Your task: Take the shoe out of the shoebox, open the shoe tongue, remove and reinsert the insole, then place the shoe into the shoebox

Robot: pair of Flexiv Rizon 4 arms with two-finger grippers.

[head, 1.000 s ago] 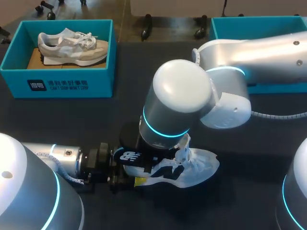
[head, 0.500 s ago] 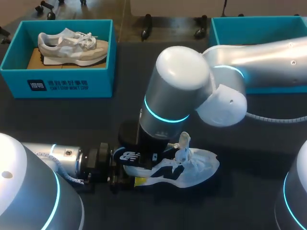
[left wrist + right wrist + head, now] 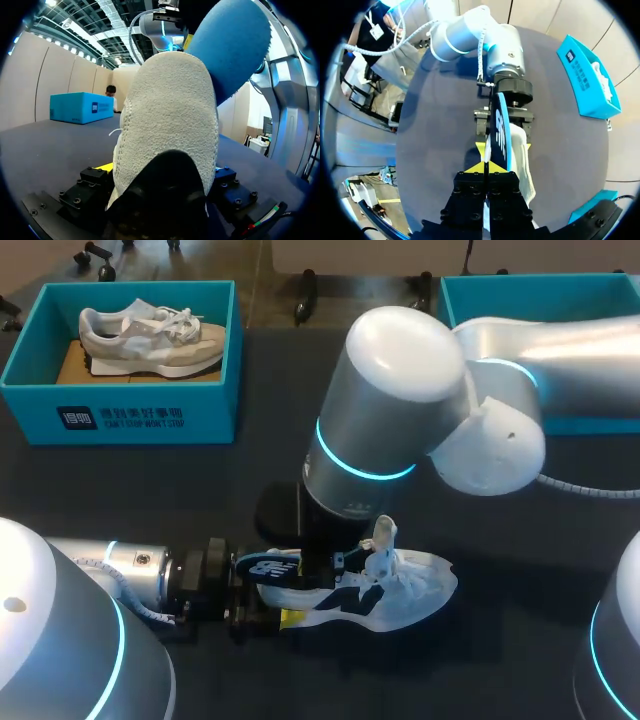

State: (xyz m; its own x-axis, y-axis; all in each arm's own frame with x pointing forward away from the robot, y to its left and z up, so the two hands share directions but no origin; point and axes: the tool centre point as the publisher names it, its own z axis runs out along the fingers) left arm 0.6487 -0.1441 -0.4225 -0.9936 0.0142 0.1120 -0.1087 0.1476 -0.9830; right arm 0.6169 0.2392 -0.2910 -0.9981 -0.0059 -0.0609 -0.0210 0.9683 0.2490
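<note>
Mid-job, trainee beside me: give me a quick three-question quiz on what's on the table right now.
1. True or false: the blue insole lies flat inside the white shoe.
2. Which jaws hold the white shoe's heel: A, the left jaws, or B, the right jaws?
3. Fill in: the far-left shoebox holds a grey ____.
Key: 1 false, it sticks up above the heel, pinched by the right jaws; 2 A; 3 sneaker.
</note>
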